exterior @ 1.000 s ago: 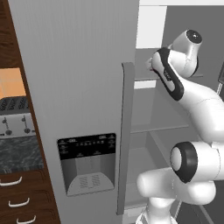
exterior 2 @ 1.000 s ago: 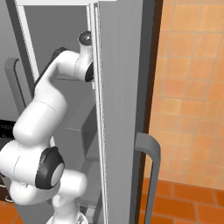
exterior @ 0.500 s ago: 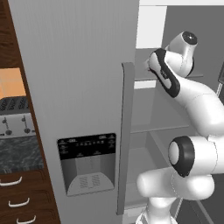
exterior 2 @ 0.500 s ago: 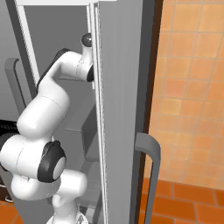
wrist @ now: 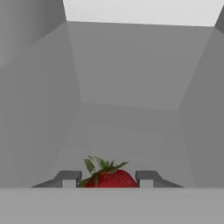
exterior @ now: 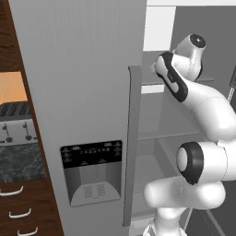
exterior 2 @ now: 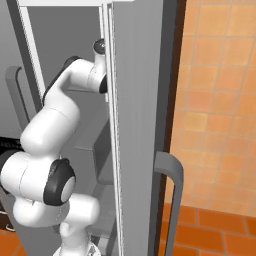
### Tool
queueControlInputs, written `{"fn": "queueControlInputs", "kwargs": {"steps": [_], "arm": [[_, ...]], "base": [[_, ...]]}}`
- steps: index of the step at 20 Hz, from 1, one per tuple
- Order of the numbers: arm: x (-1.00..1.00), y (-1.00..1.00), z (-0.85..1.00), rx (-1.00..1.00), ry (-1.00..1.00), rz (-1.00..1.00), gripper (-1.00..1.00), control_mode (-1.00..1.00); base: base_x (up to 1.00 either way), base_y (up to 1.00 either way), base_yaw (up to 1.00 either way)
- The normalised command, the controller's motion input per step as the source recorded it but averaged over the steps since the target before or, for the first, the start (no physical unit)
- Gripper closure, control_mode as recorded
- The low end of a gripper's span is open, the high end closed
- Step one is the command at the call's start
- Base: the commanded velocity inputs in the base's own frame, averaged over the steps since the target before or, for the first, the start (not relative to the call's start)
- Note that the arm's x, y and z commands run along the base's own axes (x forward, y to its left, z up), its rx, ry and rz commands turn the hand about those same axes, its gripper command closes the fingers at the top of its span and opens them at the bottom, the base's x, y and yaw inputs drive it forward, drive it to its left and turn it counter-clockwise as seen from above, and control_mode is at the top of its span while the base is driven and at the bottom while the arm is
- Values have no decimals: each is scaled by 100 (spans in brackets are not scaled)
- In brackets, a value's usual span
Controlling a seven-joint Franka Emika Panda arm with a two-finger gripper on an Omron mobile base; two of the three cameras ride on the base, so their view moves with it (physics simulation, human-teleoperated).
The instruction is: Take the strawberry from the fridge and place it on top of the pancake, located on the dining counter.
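From the left base view, the white arm reaches from the lower right of the frame up into the tall grey steel fridge (exterior: pixel 92 92), its wrist in the open compartment at upper right, to the right of the closed left door's long vertical handle (exterior: pixel 133 143); the clear shelves (exterior: pixel 184 83) sit close above and below the forearm, so a hasty pull-back could knock a shelf edge. In the right base view, the arm bends in from the lower left and passes just beside the open right door (exterior 2: pixel 135 125) that stands edge-on through the centre of the frame; room to that side is thin, and a swing toward it would likely clip the panel. In the hand view, the small red strawberry (wrist: pixel 109 178) with its green leafy cap sits low in the centre of the frame, flanked by the two dark tips of the gripper (wrist: pixel 106 179), which stand close against its sides in what looks like a pinch on the berry, though firm contact cannot be confirmed. A shallow hold on so small and rounded a fruit could let it slip or roll off toward the bare grey back wall. Open space lies ahead and above within the compartment.
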Motion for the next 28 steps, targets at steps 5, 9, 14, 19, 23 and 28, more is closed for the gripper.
{"fn": "queueControlInputs", "kwargs": {"steps": [5, 9, 14, 19, 23, 28], "arm": [[-15, 28, -15, 0, 0, 1, 100, -100], [-99, 31, 16, 0, -8, 0, 100, -100], [-100, 23, 17, 0, -1, -1, 100, -100], [-100, 8, 1, 0, 5, -9, 100, -100], [-95, 8, -9, 0, 9, -10, 100, -100], [-74, 3, -19, 1, 10, -9, 100, -100]], "base": [[0, 0, 0], [0, 0, 0], [0, 0, 0], [0, 0, 0], [0, 0, 0], [0, 0, 0]]}}
